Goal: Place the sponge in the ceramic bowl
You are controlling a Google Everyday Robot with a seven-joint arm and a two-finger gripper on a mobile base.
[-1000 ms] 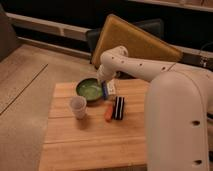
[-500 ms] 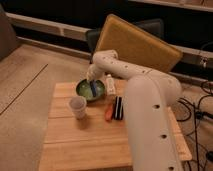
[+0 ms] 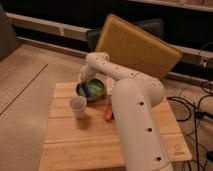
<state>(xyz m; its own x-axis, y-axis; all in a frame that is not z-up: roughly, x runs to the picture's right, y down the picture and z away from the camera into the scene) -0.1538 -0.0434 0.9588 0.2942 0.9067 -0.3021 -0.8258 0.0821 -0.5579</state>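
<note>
1. One camera, set high on the near side, looks down and forward past the arm filling the near right.
2. Mid-distance: the table lies centred, with the hand at the ceramic bowl on its far side.

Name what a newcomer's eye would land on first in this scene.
The big white robot arm fills the foreground, its gripper down at the green bowl on the wooden table's far side. A pale cup stands just in front of it, and a mustard-yellow panel leans behind.
</note>
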